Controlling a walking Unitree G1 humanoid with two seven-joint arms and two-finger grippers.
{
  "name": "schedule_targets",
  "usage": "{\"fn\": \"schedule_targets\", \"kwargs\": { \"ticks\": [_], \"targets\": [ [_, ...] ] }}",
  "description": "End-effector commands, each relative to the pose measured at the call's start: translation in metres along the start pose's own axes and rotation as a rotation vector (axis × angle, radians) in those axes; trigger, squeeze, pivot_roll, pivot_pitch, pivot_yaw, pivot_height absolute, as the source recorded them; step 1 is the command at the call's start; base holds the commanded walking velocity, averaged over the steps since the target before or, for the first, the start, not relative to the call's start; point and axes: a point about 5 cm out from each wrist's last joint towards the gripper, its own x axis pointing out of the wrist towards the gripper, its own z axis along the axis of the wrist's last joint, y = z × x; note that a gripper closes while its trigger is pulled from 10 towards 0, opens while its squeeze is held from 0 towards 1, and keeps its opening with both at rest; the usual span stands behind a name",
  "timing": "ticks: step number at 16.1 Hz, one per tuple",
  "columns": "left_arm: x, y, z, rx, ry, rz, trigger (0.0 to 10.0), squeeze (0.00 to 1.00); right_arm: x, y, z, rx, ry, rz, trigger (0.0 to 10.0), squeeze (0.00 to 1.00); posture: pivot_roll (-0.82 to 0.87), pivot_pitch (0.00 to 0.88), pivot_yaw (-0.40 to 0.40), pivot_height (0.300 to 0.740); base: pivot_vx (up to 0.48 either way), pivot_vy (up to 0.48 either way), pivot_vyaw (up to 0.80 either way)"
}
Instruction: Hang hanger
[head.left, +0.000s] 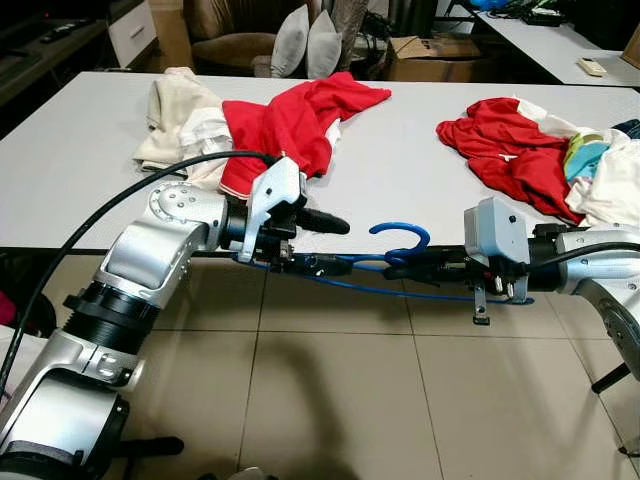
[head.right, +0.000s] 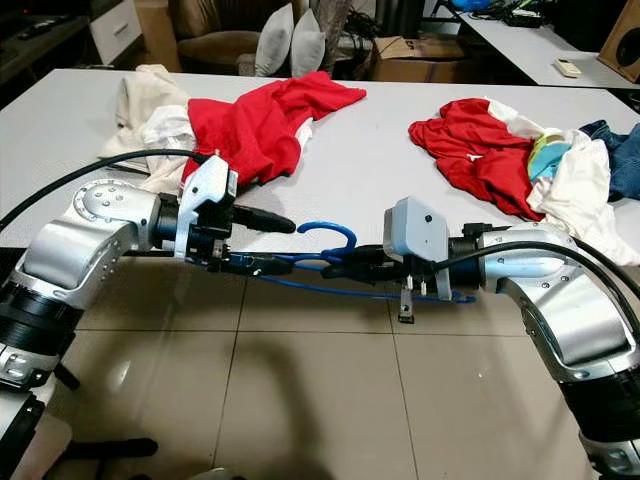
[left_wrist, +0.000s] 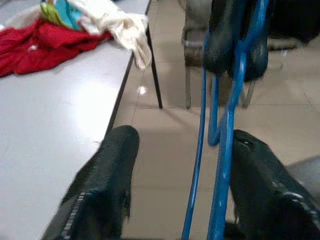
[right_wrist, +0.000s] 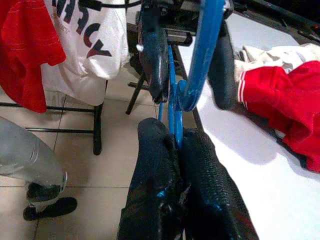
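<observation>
A blue hanger (head.left: 400, 262) is held level above the tiled floor (head.left: 330, 400), just before the table edge, its hook turned upward. The right gripper (right_wrist: 179, 142) is clamped shut on it near the hook. The left gripper (head.left: 315, 240) is spread open, the hanger's wires passing between its fingers (left_wrist: 107, 175). Beyond, on the white table (head.left: 90, 150), two heaps of red and white clothes (head.left: 290, 115) are seen, well apart.

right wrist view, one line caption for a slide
Right gripper shut on the blue hanger, beside the white table.
</observation>
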Motion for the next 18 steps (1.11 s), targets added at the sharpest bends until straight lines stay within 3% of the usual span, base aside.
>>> {"fn": "schedule_targets", "kwargs": {
  "ticks": [1, 6, 12, 14, 17, 18],
  "targets": [
    [0.000, 0.003, 0.006, 0.064, 0.053, 0.006, 0.0, 0.00, 0.001, -0.003, 0.006, -0.042, -0.011, 0.007, 10.0, 0.00, -0.15, 0.000, 0.042, 0.740, 0.000, 0.000, 0.00],
    [0.000, 0.007, 0.005, 0.084, 0.011, 0.109, 0.0, 0.00, 0.001, -0.009, 0.005, -0.061, -0.010, -0.043, 10.0, 0.00, -0.15, 0.000, 0.047, 0.740, 0.000, 0.000, 0.00],
    [0.004, 0.002, 0.002, 0.139, 0.011, 0.068, 0.0, 0.00, 0.003, -0.018, 0.006, -0.073, -0.027, -0.084, 10.0, 0.00, -0.15, 0.000, 0.054, 0.740, 0.000, 0.000, 0.00],
    [0.005, -0.001, 0.008, 0.126, -0.043, 0.041, 0.0, 0.00, 0.002, -0.020, 0.006, -0.071, -0.034, -0.097, 10.0, 0.00, -0.14, 0.000, 0.053, 0.740, 0.000, 0.000, 0.00],
    [0.007, -0.009, 0.009, 0.119, -0.059, -0.040, 0.0, 0.00, -0.002, -0.023, 0.006, -0.009, -0.072, -0.081, 10.0, 0.00, -0.15, 0.000, 0.056, 0.740, 0.000, 0.000, 0.00],
    [0.006, -0.010, 0.010, 0.118, -0.059, -0.050, 0.0, 0.00, -0.004, -0.023, 0.006, 0.007, -0.075, -0.069, 10.0, 0.63, -0.15, 0.000, 0.056, 0.740, 0.000, 0.000, 0.00]
  ]
}}
